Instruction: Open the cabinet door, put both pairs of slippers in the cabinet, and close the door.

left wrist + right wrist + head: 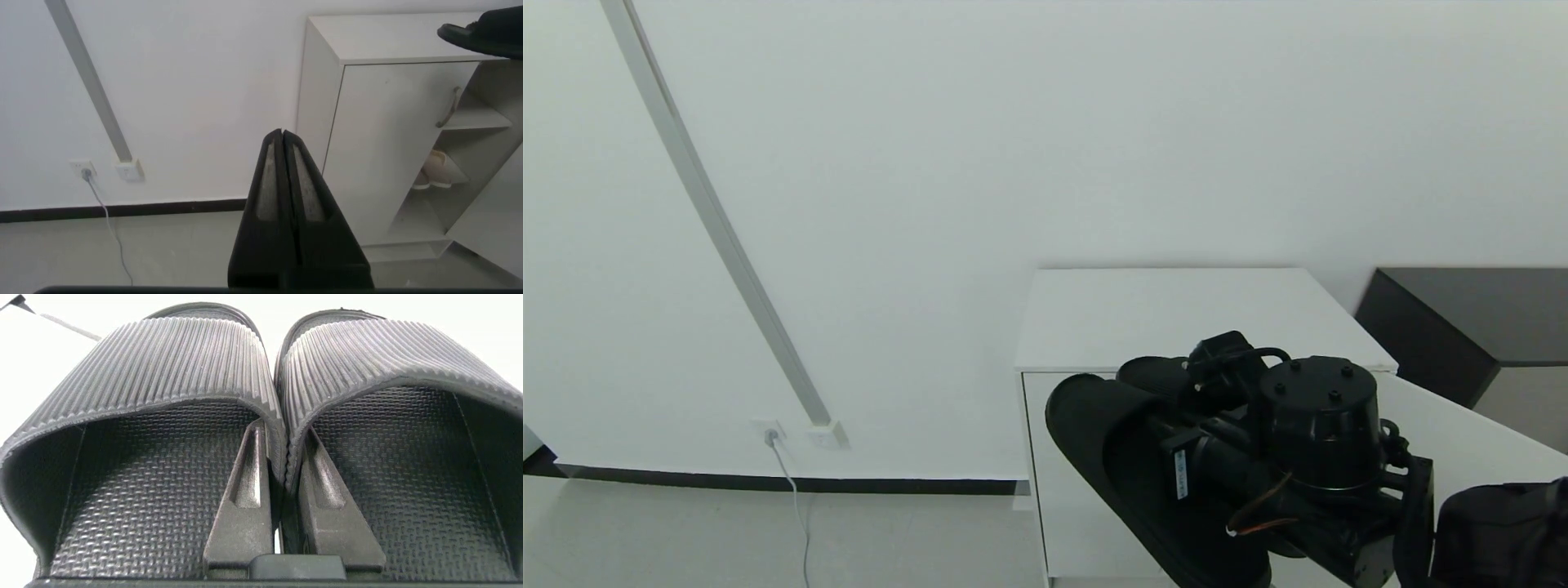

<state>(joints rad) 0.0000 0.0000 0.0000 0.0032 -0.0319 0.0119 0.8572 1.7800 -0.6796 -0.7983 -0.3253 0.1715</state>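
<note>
**Black slippers held up at the open cabinet**

The right pincer [282, 441] was clamped on the pair of black slippers [1094, 425], which were held side by side. One finger [243, 498] lay on the footbed of each slipper. The two adjoining inner walls of the ribbed straps were pinched between the fingers. The slippers' long axis ran in line with the fingers, so the toes pointed away from the wrist and the heels lay nearest it. In the head view that axis ran from near right to far left, with the toe ends leading towards the white cabinet [1168, 318]. The pair hung in the air just in front of the cabinet, at about the height of its top, and touched nothing but the pincer. I could not tell how far the soles were tilted.

The cabinet's right door [1470, 433] stood open and swung out towards the near right. Its left door [392, 139] was shut, with the handle [448, 106] at its inner edge. A pale pair [437, 171] lay on a middle shelf in the open half.

The left pincer [282, 135] had its fingers pressed together on nothing. It was left of the cabinet and well apart from it and from the black slippers.

A cable duct [711, 212] ran down the wall to a socket [768, 433].
</note>
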